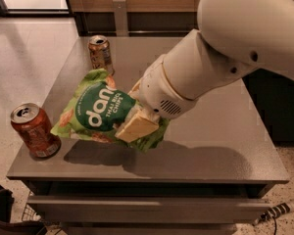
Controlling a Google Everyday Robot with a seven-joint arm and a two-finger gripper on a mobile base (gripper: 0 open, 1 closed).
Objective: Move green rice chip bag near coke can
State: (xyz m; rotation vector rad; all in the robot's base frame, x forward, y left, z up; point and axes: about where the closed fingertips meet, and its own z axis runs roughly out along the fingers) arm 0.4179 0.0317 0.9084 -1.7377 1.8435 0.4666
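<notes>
The green rice chip bag [95, 110], light green with a dark green round "dang" patch, is held tilted just above the grey table [220, 136], casting a shadow below. My gripper [137, 124] is opening on its right side, one pale finger across the bag's front. The coke can [34, 130], red-orange with a silver top, stands upright at the table's front left corner, a short way left of the bag and apart from it.
A tan-gold patterned can [101, 53] stands upright at the table's back left, just behind the bag. My big white arm [235, 48] reaches in from the upper right. A drawer front runs under the table's front edge. Floor lies to the left.
</notes>
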